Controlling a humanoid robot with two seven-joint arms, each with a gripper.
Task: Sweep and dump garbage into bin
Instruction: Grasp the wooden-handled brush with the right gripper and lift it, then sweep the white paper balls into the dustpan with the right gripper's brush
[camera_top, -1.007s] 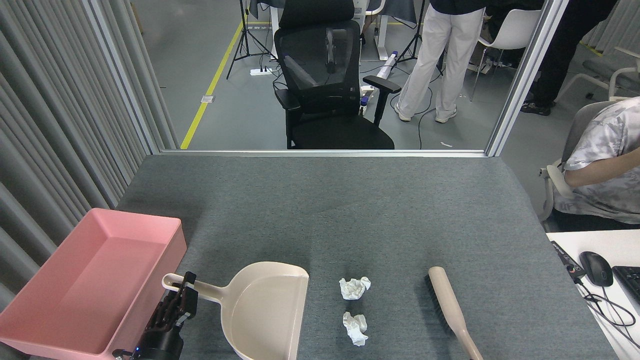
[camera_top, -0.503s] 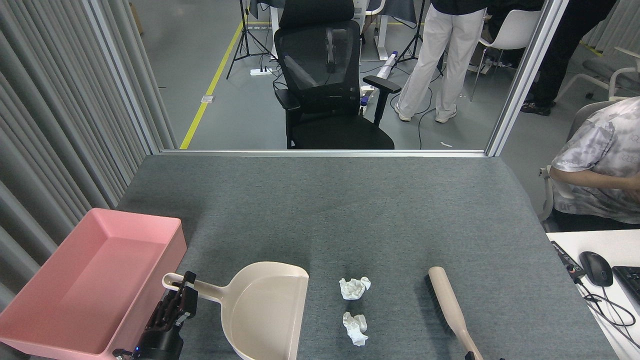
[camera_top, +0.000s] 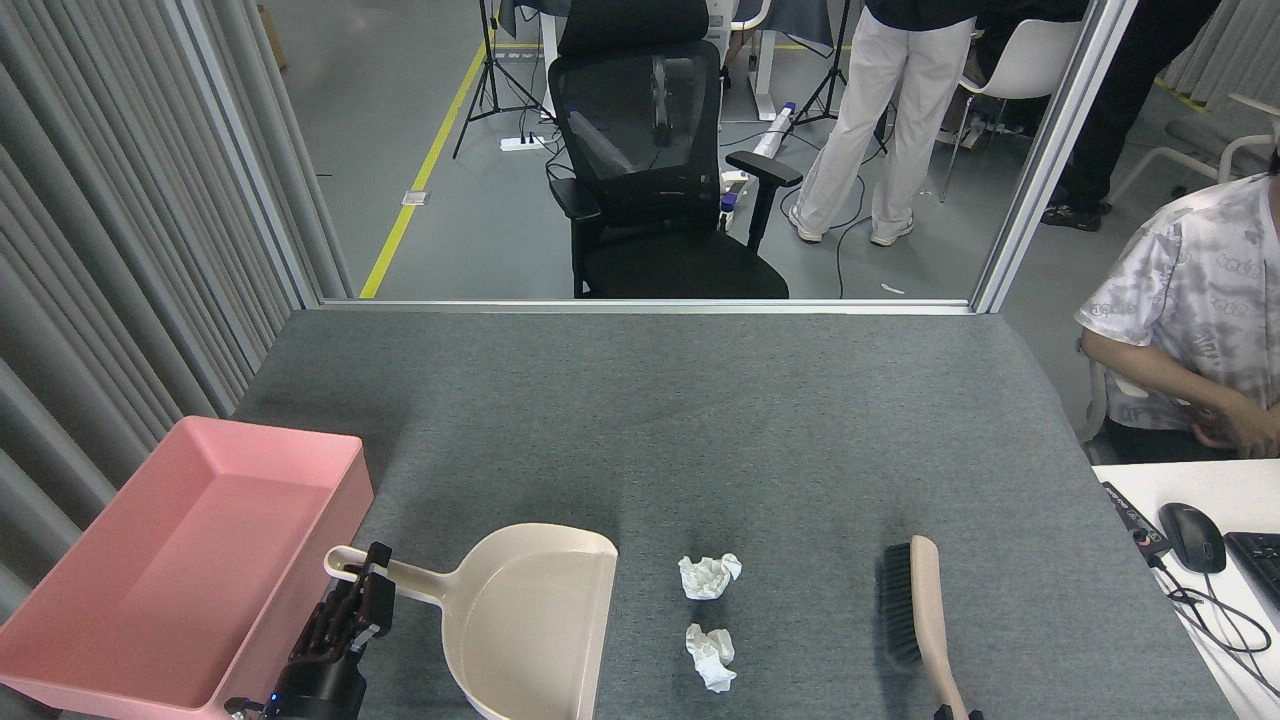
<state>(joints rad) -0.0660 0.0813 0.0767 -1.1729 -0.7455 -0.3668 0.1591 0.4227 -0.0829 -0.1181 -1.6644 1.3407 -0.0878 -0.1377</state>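
Observation:
Two crumpled white tissue balls lie on the grey table, one (camera_top: 710, 576) just behind the other (camera_top: 711, 656). Left of them rests the beige dustpan (camera_top: 530, 620), its mouth facing them. My left gripper (camera_top: 350, 600) is shut on its long handle. The pink bin (camera_top: 180, 570) stands at the table's left edge, right beside that gripper. To the right of the tissue, the beige brush (camera_top: 920, 610) is tilted with its black bristles facing left. Only a dark sliver of my right gripper (camera_top: 955, 712) shows at the bottom edge, at the brush handle's near end.
A person in a patterned shirt (camera_top: 1190, 300) sits at the right, next to a white desk with a mouse (camera_top: 1192, 536) and cables. A black office chair (camera_top: 650, 180) stands beyond the table's far edge. Grey curtains run along the left.
The brush has shifted right and turned onto its side, so its bristles now face the tissue. The seated person has leaned upright. Left gripper and dustpan have not moved.

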